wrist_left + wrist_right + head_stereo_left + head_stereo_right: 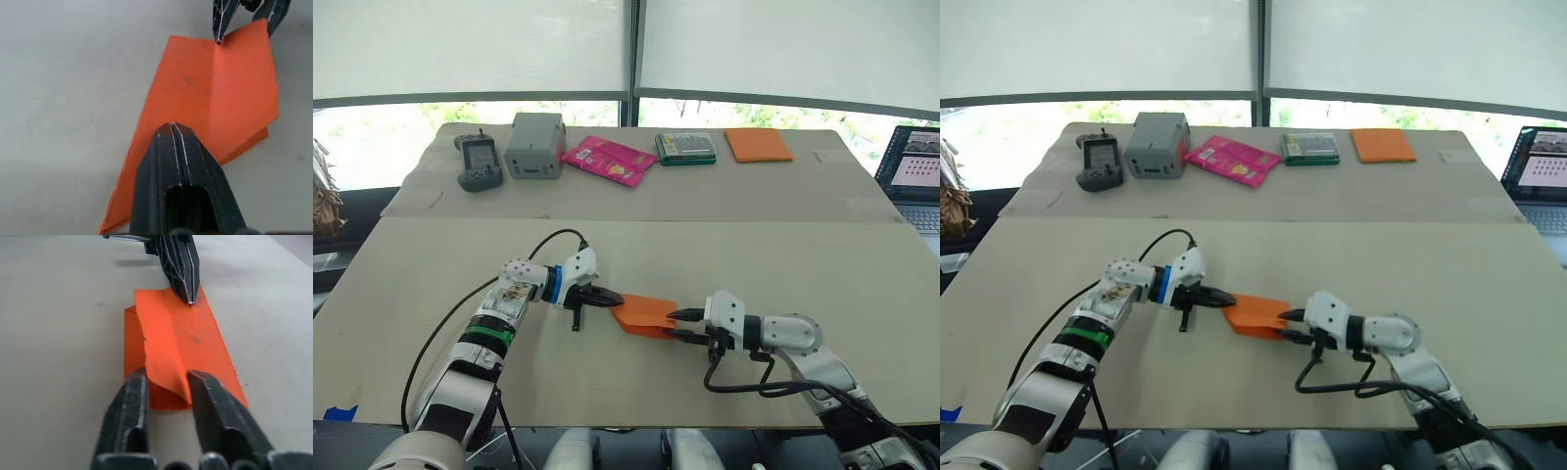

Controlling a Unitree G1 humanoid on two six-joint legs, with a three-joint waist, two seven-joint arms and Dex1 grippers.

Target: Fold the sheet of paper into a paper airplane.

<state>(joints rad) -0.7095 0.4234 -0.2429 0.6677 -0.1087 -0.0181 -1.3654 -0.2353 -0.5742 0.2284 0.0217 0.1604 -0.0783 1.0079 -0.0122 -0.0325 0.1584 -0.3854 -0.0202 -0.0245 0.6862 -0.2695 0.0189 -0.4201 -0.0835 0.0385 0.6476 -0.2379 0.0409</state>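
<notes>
Folded sheet of paper [644,313] lying well back from the tabletop's [754,255] front edge. Left gripper [607,299], jaws closed, presses its pointed end; right gripper [681,324], jaws narrowly parted, straddles a raised flap.

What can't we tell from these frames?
- Left gripper: closed fingertips cover the sheet of paper beneath; pinching or just pressing, unclear.
- Sheet's underside layers: hidden by its top flap.
- Laptop: cut by the eye view's edge, screen too small.

The folded, creased orange sheet of paper [643,313] lay on the table between my two grippers, top flap raised.
</notes>
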